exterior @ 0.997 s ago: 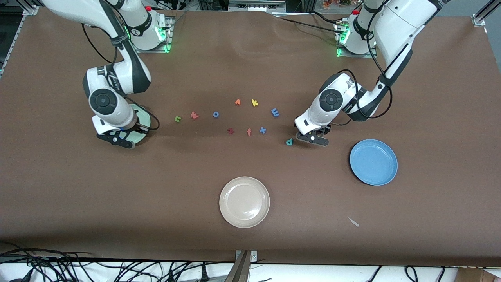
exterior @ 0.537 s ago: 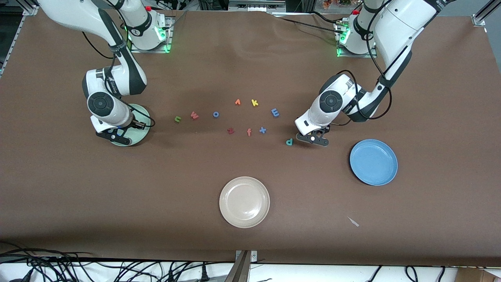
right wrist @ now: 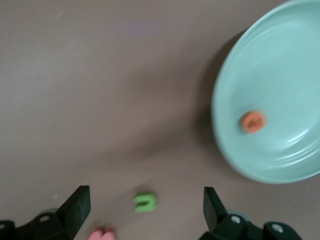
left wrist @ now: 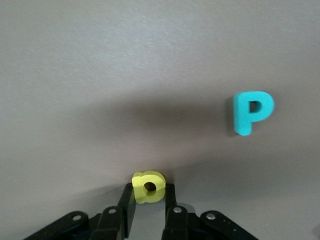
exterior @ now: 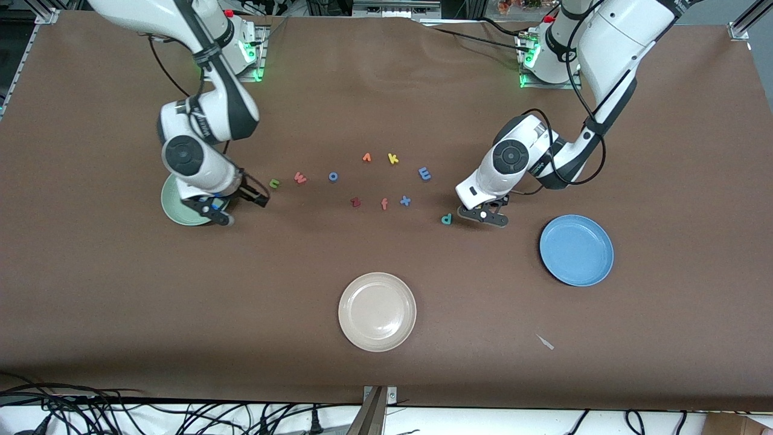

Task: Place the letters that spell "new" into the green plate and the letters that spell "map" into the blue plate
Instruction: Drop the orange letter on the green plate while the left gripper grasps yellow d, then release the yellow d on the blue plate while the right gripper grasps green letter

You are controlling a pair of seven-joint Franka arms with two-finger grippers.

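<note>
My left gripper (exterior: 483,214) is down at the table beside the teal "p" (exterior: 446,219), shut on the yellow "a" (left wrist: 148,187), which sits between its fingertips. The "p" (left wrist: 251,111) lies apart from it. The blue "m" (exterior: 424,174) lies farther from the front camera. My right gripper (exterior: 235,206) stands open between the green plate (exterior: 175,204) and the green "n" (exterior: 274,183). The orange "e" (right wrist: 253,121) lies in the green plate (right wrist: 280,65). The "n" (right wrist: 145,202) and the salmon "w" (right wrist: 102,233) lie on the table. The blue plate (exterior: 577,249) holds nothing.
A blue "o" (exterior: 333,176), an orange letter (exterior: 366,157), yellow "k" (exterior: 393,159), red "z" (exterior: 356,202), salmon "f" (exterior: 384,204) and blue "x" (exterior: 405,200) lie mid-table. A cream plate (exterior: 377,311) sits nearer the front camera.
The right gripper opened, left the orange "e" in the green plate and moved off toward the "n". The left gripper closed on the yellow "a".
</note>
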